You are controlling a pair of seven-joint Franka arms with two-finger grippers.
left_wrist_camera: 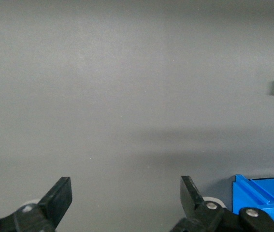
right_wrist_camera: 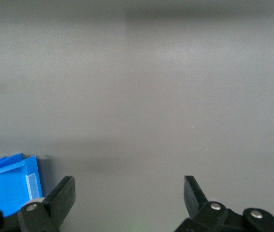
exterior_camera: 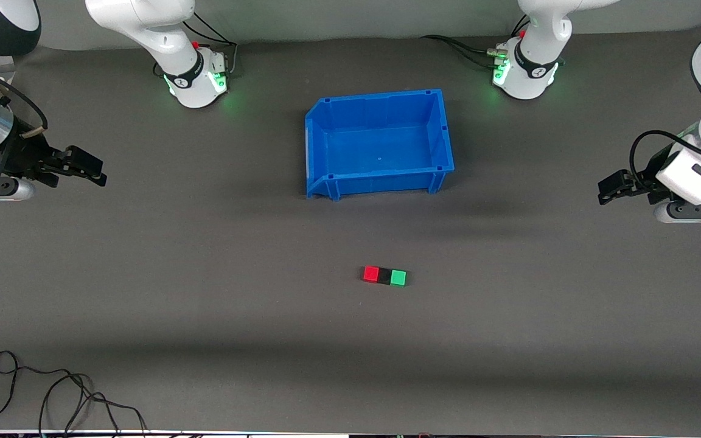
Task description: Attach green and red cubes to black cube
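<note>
Touching in a row, matte red cube [exterior_camera: 371, 274], black cube [exterior_camera: 384, 275], green cube [exterior_camera: 398, 278]

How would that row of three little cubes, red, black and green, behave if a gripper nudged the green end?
The small red cube, matte black cube and bright green cube sit flush in a row, so they would probably slide together rather than roll, given their flat faces. They look light, being far smaller than the blue plastic bin. An off-centre push might swing or split the row.

On the desk [exterior_camera: 204, 292], the red cube [exterior_camera: 371, 274], black cube [exterior_camera: 384, 276] and green cube [exterior_camera: 398, 278] sit in a row, seemingly touching, nearer the camera than the blue bin [exterior_camera: 378, 182]. The left gripper [exterior_camera: 607, 190] and right gripper [exterior_camera: 96, 173] wait at the desk's ends.
</note>
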